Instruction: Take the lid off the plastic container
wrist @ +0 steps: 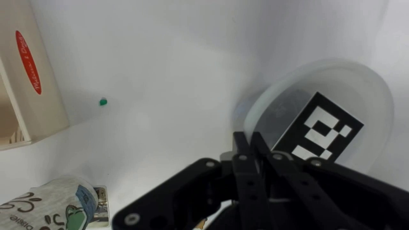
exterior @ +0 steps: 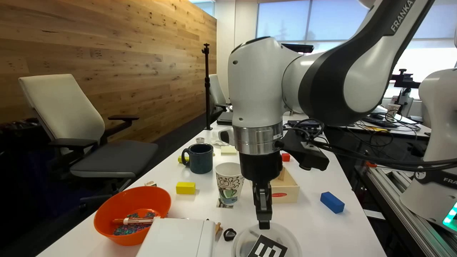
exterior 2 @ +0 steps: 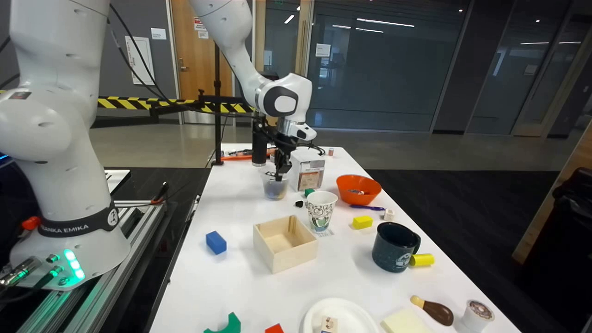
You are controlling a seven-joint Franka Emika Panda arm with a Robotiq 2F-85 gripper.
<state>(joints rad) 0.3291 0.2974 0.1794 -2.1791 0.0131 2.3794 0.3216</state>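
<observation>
The lid is round, pale and translucent, with a black-and-white marker pattern on top. It also shows in the wrist view. The plastic container is a clear, round tub with dark contents, standing under the lid at the table's far end in an exterior view. My gripper points down, its two fingers nearly together with the lid's rim pinched between them. In both exterior views the fingertips are at the lid's edge. I cannot tell whether the lid is apart from the container.
A white box stands close beside the container. An orange bowl, a paper cup and a small black object are nearby. A wooden box, a blue block and a dark mug stand further along the table.
</observation>
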